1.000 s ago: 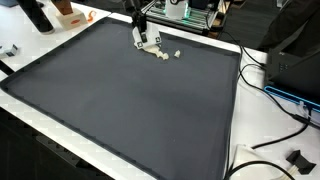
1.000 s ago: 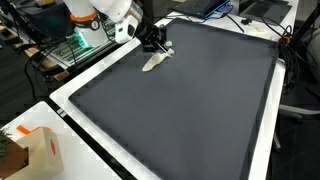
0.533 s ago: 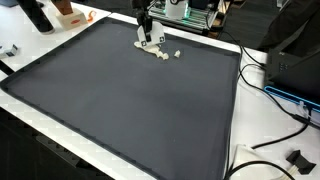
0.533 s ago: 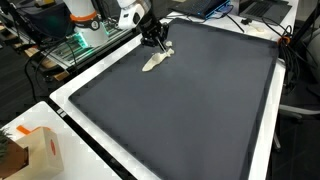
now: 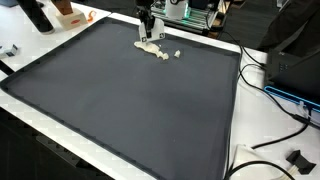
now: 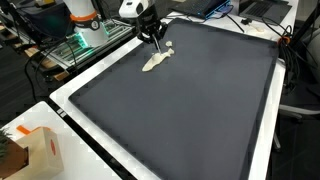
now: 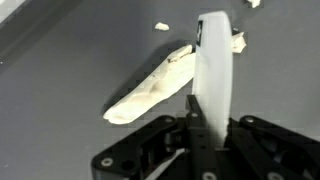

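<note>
In the wrist view, the white flat blade [image 7: 214,75] hides one end of the pale cream scrap [image 7: 148,92]; the jaws are cut off below.

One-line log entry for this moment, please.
pincer: shut on white strip | strip tip: by end of pale scrap | surface: dark mat | crumb: apart from scrap

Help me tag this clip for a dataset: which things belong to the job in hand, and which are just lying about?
In hand:
- gripper
- white strip, apparently clamped in it
- pale flattened lump
- crumbs
- dark mat

Lying about:
- orange-and-white box
- cables
- black adapter
</note>
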Controlling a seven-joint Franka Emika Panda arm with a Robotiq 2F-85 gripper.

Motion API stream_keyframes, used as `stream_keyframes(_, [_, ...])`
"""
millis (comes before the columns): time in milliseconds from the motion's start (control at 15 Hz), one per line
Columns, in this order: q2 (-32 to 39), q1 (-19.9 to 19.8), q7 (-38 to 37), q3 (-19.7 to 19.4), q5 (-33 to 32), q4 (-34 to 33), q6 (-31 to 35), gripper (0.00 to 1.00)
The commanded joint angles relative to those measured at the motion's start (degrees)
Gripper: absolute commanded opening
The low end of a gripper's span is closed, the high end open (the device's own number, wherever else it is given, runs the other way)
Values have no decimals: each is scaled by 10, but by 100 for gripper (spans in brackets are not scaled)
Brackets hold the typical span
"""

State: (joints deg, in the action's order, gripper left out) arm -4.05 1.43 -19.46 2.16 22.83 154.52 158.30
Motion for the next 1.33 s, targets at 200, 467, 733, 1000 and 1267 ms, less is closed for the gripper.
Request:
stream_keyframes(200, [-72,-27,-163,18,-181,-36,-142,1])
stream_keyframes(467, [-88,-27,-192,26,-210,-73,-217,1])
stream_keyframes(733, [-93,-19,-176,30,-208,-95,-246,1])
stream_keyframes(1000, [-101,-19,-169,35,-215,-102,-269,1])
stream_keyframes(1267, [-85,-18,-171,33,-198,-106,-247,4])
